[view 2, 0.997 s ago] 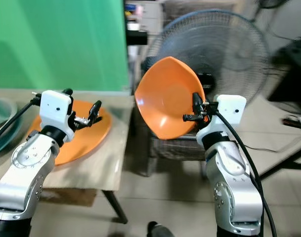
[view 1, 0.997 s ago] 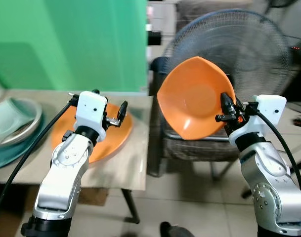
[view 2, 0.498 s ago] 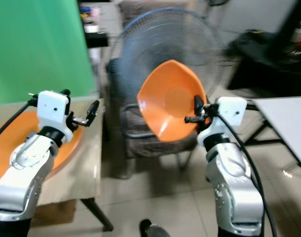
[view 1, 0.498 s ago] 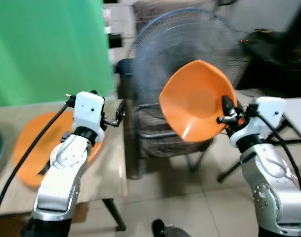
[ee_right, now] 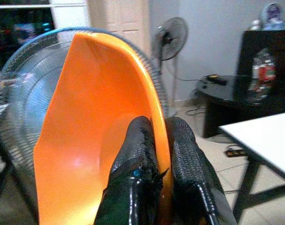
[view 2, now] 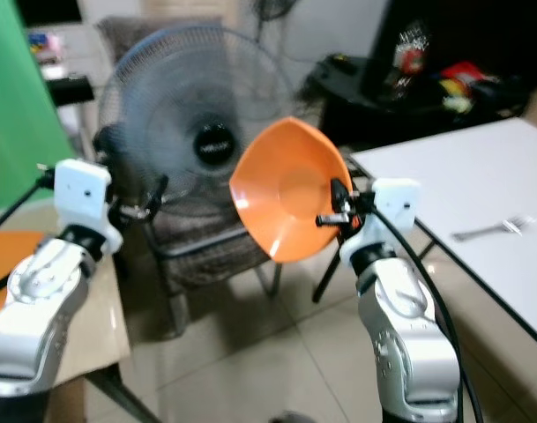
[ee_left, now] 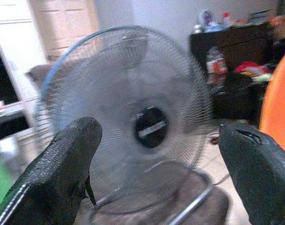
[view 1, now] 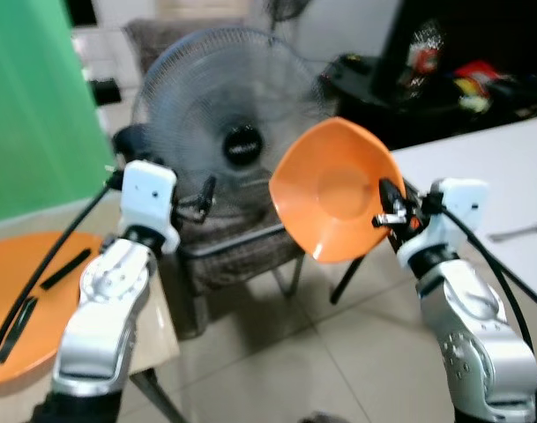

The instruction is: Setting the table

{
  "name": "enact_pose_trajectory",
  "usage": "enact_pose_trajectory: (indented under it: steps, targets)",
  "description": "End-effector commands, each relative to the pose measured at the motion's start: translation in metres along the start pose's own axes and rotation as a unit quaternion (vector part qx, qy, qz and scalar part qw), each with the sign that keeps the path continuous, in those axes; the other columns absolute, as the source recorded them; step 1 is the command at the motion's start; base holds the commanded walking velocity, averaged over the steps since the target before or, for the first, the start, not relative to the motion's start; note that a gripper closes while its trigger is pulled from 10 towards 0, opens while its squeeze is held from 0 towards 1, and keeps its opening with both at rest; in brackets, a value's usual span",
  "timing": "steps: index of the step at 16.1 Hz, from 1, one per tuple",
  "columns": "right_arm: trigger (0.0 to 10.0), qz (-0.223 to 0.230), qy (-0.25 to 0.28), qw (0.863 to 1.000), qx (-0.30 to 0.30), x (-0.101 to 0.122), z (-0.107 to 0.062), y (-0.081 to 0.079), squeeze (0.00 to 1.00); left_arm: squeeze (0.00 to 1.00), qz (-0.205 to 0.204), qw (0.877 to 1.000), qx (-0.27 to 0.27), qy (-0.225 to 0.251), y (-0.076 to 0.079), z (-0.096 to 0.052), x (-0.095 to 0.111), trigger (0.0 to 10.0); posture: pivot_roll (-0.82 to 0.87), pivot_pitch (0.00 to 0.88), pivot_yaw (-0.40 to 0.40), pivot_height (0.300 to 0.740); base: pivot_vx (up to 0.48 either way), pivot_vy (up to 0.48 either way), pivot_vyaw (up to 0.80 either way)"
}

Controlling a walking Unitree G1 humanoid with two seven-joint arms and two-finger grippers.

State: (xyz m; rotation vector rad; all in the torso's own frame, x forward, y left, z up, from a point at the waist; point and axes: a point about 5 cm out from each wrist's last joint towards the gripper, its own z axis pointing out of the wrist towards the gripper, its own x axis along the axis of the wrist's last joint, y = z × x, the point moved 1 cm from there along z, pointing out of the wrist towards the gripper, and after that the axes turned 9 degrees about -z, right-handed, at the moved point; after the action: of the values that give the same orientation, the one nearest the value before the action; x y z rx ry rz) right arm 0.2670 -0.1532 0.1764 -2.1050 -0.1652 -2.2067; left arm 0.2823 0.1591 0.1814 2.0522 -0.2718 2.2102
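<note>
1. No writing could be read; the views were blurred.
2. Since a second earlier the camera had swung right, bringing a white desk (view 2: pixel 480 189) into view.
3. The right hand (view 1: pixel 389 210) stayed clamped on the rim of a smooth orange bowl (view 1: pixel 331 190), held upright before a wire-caged fan (view 1: pixel 220 132).
4. The left hand (ee_left: pixel 156 164) stood apart, empty.

Big standing fan (view 1: pixel 222 141) and woven chair (view 1: pixel 242 247) blocking 12 o'clock, orange bowl (view 1: pixel 331 203) pinched upright in the right claw (view 1: pixel 384 204) — screening 1 o'clock, white desk (view 2: pixel 480 229) at 2 o'clock, bare top with a fork (view 2: pixel 488 231), open tiled floor (view 1: pixel 277 361) below — passable.
</note>
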Motion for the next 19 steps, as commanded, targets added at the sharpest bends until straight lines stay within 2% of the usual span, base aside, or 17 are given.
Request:
enact_pose_trajectory:
  steps: [1,12,19]
  targets:
    - [10.0,-0.005,0.015,1.0,-0.005,0.007,0.001,0.003,0.0,0.0,-0.005,1.0,-0.006,0.004,0.002,-0.001,0.002,10.0,0.1,0.0,-0.024,0.74,0.307,0.0,-0.8]
    - [10.0,0.002,-0.005,0.999,-0.042,0.004,-0.002,0.012,0.0,0.0,-0.008,1.0,-0.028,0.004,0.007,0.008,0.0,10.0,0.06,0.0,0.017,0.74,0.379,0.0,-0.8]
    - [10.0,0.006,-0.011,0.999,-0.041,0.005,0.005,0.014,0.0,0.0,-0.006,1.0,-0.03,0.002,0.008,0.006,-0.002,10.0,0.08,0.0,-0.005,0.74,0.4,0.0,-0.8]
